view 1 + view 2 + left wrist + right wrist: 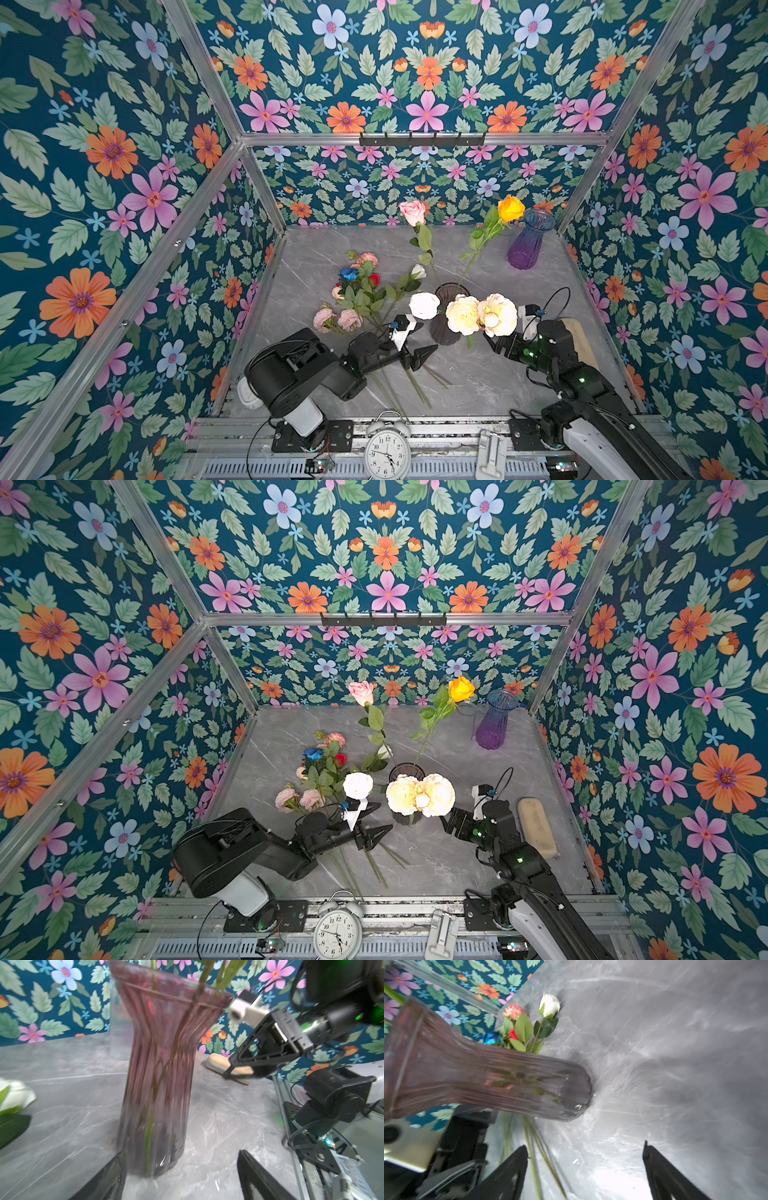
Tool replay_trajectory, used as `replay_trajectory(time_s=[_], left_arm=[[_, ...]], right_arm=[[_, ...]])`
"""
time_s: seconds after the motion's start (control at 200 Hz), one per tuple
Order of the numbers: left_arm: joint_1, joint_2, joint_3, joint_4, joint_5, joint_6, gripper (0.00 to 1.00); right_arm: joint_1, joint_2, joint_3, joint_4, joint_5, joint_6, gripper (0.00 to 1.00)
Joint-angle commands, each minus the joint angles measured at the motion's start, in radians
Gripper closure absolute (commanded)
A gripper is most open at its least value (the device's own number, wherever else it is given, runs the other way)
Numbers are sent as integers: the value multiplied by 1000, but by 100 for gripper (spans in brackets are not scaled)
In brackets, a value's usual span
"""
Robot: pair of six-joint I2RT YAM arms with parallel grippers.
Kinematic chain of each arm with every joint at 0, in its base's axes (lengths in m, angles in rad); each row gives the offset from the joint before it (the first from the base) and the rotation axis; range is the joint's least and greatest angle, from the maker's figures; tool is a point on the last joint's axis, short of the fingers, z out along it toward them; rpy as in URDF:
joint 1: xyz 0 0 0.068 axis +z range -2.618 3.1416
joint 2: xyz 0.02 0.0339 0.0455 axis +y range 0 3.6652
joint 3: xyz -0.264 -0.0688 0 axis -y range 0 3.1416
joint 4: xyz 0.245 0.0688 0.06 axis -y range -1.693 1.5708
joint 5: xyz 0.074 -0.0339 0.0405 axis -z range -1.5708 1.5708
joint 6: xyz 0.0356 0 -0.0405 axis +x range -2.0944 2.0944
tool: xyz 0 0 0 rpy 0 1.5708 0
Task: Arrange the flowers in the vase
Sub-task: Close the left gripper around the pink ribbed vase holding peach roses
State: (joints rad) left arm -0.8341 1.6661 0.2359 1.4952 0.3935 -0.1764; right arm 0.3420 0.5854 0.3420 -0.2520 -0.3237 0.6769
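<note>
On the surface (469, 382) stand 3 vases: 1 smoky vase (440, 332), 1 purple vase (525, 249) and 1 clear vase. 12 flower heads can be counted. 5 rise above the smoky vase: 1 pink rose (412, 212), 1 orange rose (511, 208), 1 white bloom (424, 305) and 2 cream peonies (463, 314). 7 lie loose: 3 pink peonies (349, 320), 1 blue rose (348, 273), 1 red rose (375, 278), 1 white bud (418, 271) and 1 peach head (336, 293). There are 2 pincers, the left pincer (430, 336) and the right pincer (489, 341). Also 1 alarm clock (387, 451), 1 tan pad (536, 827) and 1 hook rail (422, 140).
</note>
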Motion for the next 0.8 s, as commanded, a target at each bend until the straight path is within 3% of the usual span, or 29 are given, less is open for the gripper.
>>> replay_trajectory(time_s=[0.0, 0.28, 0.44, 0.58, 0.796], left_arm=[[0, 56, 34, 178, 21, -2, 17], [0, 180, 128, 177, 23, -43, 16], [-2, 239, 179, 177, 9, -55, 12], [-4, 258, 205, 175, -35, -48, 2], [-10, 299, 258, 172, -34, -57, 2]], right_arm=[[-9, 38, -12, 159, -161, -1, 11], [-9, 41, -40, 145, -130, -10, 10], [-9, 42, -44, 135, -124, -18, 10], [-8, 31, -52, 126, -123, -22, 10], [-8, 27, -54, 125, -126, -29, 9]])
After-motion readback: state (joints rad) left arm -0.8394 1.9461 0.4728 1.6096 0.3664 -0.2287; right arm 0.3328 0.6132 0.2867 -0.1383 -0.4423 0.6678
